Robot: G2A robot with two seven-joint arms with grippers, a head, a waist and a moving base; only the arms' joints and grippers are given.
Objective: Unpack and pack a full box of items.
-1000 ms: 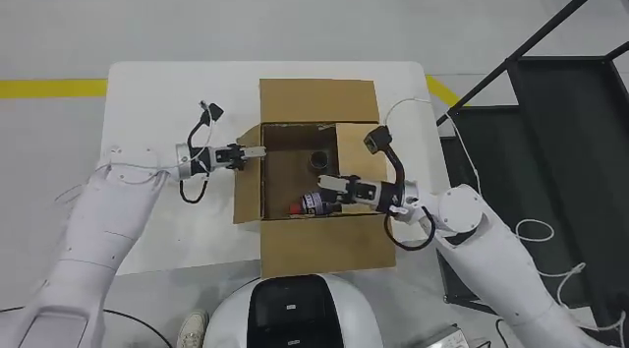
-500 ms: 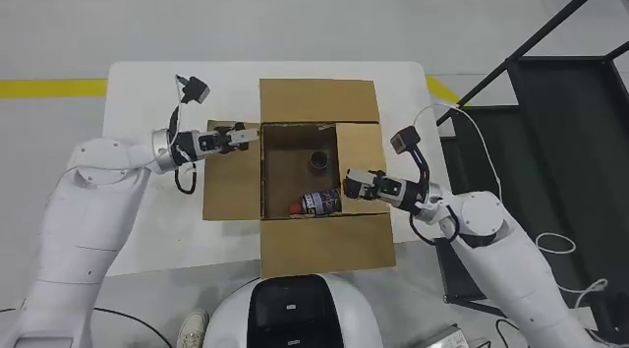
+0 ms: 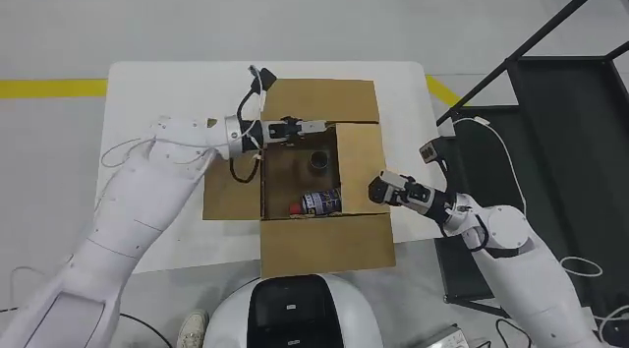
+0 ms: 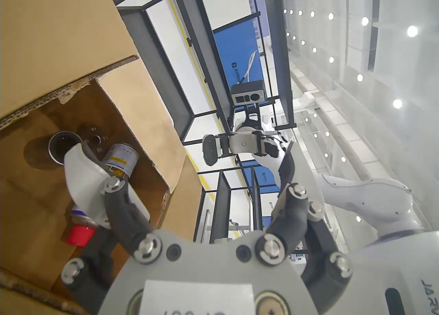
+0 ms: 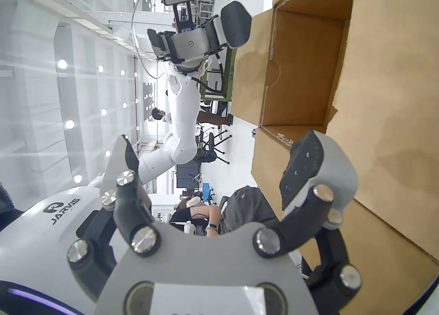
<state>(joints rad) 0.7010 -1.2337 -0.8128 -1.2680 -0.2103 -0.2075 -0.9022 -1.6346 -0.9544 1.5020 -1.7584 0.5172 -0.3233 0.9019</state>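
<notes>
Two arms over the work area, both pincers spread, nothing held. The left arm comes in from the left side with its forearm roughly level above the left flap (image 3: 231,186), which lies flat on the white surface (image 3: 157,102). The left pincer (image 3: 313,125) sits over the far part of the open box (image 3: 324,242) and points toward the robot's right. In the left wrist view the left pincer (image 4: 183,155) is wide apart, and one white finger (image 4: 82,167) hangs over the box (image 4: 51,21) interior. Whether that finger touches the contents cannot be judged. The right arm is bent at the elbow, forearm angled back toward the box from the right. The right pincer (image 3: 376,189) is at the outer edge of the right flap (image 3: 359,166), outside the opening. In the right wrist view the right pincer (image 5: 214,148) is apart too, with the ribbed pad (image 5: 301,165) just beside the cardboard of the box (image 5: 387,90). The far flap (image 3: 319,100) is folded outward. Contents: a can (image 3: 320,202) lies on its side on the box floor near the near wall, red cap (image 3: 295,208) toward the robot's left. The can (image 4: 120,160) and its red cap (image 4: 79,235) show partly behind the finger. A dark open-topped cup (image 3: 317,161) stands upright near mid-floor, farther from the robot than the can and apart from it. Next to the cup (image 4: 63,146) is a small dark part with holes (image 4: 95,135), type unclear.
</notes>
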